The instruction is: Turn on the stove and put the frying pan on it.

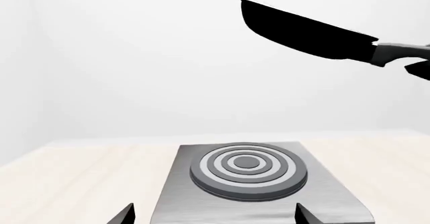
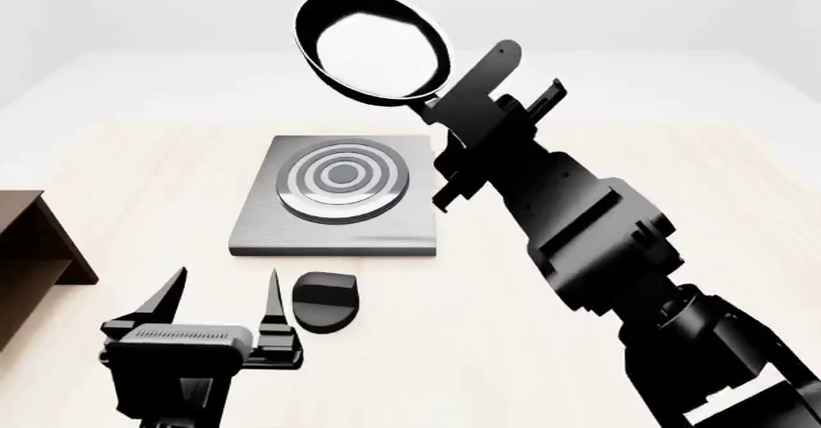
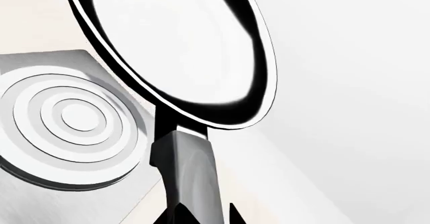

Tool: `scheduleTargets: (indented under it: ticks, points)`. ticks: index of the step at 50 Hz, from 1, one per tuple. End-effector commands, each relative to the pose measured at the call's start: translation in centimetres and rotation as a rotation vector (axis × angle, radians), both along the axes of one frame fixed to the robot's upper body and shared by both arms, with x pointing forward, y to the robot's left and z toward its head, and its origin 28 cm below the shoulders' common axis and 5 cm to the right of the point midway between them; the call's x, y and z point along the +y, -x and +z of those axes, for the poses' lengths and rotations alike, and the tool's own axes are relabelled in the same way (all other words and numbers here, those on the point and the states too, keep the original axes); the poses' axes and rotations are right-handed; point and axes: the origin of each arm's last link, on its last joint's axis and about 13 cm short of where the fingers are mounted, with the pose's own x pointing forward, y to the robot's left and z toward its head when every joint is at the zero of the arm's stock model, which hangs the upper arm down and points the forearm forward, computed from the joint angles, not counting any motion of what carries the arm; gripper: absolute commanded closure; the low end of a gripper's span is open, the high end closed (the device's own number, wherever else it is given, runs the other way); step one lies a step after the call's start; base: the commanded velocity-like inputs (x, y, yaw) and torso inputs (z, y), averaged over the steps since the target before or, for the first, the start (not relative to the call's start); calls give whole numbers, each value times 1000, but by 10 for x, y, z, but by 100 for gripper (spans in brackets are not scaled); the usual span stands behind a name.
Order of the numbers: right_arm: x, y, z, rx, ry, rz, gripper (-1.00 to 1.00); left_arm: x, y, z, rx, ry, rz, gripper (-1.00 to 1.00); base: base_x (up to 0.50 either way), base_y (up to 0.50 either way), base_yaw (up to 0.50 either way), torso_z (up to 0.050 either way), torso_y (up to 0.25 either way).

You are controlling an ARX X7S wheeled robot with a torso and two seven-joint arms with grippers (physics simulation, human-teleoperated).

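The stove [image 2: 336, 209] is a square grey plate with a ringed burner [image 2: 344, 177] on the pale table; its black knob [image 2: 325, 300] lies just off its near edge. The frying pan [image 2: 372, 46], black with a glossy pale inside, hangs in the air above and behind the stove, tilted. My right gripper [image 2: 464, 101] is shut on its handle [image 3: 188, 168]. In the left wrist view the pan [image 1: 302, 32] floats high over the burner [image 1: 247, 169]. My left gripper [image 2: 221, 298] stands open near the table's front, just left of the knob, holding nothing.
A dark brown wooden shelf [image 2: 33, 245] stands at the left edge of the head view. The pale wooden table [image 2: 616, 159] spreads around the stove, with a white wall behind it.
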Motion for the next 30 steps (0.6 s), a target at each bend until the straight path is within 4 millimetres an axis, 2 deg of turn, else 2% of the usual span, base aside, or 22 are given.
scheduleTargets:
  ticks: [1,16,30]
  points:
    - [20,-11,9,-146,0,-61,100,0,0,0,-8,9,-3,-100,0,0,0,0,0]
    - [40,-25,-4,-144,-37,-115,100,3,3,-2,-53,74,-63,-100,0,0,0,0,2]
    - [57,-33,-13,-163,7,-134,100,3,5,0,-93,74,-85,-100,0,0,0,0,1]
